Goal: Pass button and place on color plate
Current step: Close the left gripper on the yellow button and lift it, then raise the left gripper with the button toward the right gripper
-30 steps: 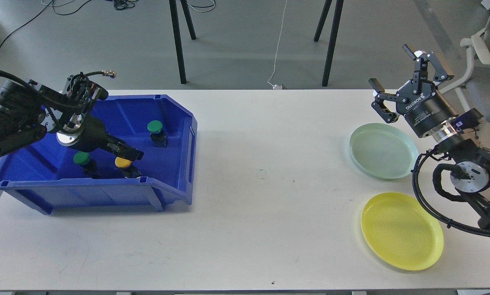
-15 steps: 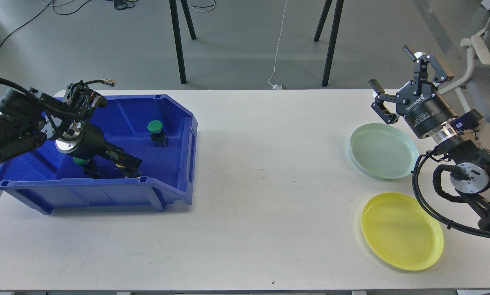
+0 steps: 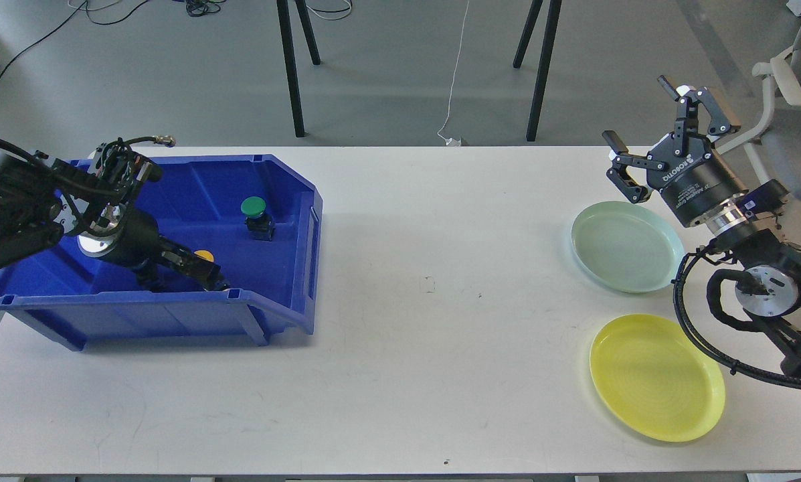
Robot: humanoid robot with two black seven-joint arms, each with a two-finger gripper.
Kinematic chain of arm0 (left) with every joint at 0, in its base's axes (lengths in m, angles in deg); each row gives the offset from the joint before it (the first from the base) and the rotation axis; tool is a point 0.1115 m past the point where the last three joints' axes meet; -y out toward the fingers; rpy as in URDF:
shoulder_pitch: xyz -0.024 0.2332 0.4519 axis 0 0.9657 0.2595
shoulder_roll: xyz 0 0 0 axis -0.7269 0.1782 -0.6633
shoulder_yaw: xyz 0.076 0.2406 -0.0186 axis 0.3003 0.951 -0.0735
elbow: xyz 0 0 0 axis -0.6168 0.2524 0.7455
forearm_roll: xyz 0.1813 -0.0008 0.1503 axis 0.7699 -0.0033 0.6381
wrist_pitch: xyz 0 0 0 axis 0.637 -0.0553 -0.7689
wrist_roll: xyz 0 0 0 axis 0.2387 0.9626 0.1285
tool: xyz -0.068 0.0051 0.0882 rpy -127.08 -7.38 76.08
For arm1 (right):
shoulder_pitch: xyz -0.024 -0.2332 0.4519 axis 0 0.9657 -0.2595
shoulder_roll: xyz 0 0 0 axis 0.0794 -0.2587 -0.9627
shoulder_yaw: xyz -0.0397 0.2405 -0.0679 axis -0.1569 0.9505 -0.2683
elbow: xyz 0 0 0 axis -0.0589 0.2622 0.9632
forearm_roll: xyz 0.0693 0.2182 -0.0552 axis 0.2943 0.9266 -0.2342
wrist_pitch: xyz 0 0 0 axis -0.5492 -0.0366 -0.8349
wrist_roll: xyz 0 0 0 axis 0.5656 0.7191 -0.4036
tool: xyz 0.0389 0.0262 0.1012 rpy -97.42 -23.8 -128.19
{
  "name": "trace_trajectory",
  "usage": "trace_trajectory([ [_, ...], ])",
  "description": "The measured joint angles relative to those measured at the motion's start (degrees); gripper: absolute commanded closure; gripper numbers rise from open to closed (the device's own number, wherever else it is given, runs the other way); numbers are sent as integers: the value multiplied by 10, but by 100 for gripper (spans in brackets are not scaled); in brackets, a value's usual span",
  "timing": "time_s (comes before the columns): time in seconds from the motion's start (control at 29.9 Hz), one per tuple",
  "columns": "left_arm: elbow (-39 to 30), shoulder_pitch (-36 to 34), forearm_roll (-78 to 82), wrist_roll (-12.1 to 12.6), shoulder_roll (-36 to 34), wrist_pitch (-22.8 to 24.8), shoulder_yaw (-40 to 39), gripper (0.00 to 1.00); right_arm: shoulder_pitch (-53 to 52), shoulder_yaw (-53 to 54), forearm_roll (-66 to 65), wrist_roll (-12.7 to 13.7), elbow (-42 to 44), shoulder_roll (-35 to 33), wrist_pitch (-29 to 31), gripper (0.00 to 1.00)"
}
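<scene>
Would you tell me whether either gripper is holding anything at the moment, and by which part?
The right gripper is open and empty. The left gripper is down at the yellow button in the blue bin; a grasp cannot be told.

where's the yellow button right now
In the head view, the yellow button sits low in the blue bin at the table's left, near the front wall, right at the left gripper.

The only readable text is the white brand name "ROBOTIQ", printed on the black cylindrical body of the right gripper [image 3: 650, 142], just below its fingers [image 3: 624, 175]. A smaller line of white print sits beside it, too small to read.
</scene>
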Motion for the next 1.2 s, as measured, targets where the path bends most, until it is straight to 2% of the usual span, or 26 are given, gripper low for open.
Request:
trace_trajectory([
  [0.07, 0, 0, 0, 0, -4, -2, -1, 49, 1, 0, 0, 0, 0, 0, 0, 1],
  [0.13, -1, 0, 0, 0, -7, -3, -1, 70, 3, 0, 0, 0, 0, 0, 0, 1],
  [0.17, -2, 0, 0, 0, -7, -3, -1, 76, 3, 0, 0, 0, 0, 0, 0, 1],
  [0.27, -2, 0, 1, 0, -8, -3, -1, 82, 5, 0, 0, 0, 0, 0, 0, 1],
  [0.5, -7, 0, 3, 0, -14, -3, 1, 85, 6, 3, 0, 0, 0, 0, 0, 1],
  [0.7, -38, -18, 4, 0, -52, 3, -24, 84, 9, 7, 0, 0, 1, 0, 0, 1],
  [0.87, -48, -94, 2, 0, -85, 9, -89, 84, 9, 26, 0, 0, 20, 3, 0, 1],
  [0.97, -51, -144, -12, 0, -90, 9, -161, 84, 8, 46, 1, 0, 56, 14, 0, 1],
  [1.1, -59, -147, -123, 0, -72, 9, -265, 84, 1, 61, 4, 0, 84, 20, 0, 1],
  [1.2, -63, -107, -270, 0, -22, 9, -308, 83, 18, 72, 7, 0, 19, -8, 0, 1],
])
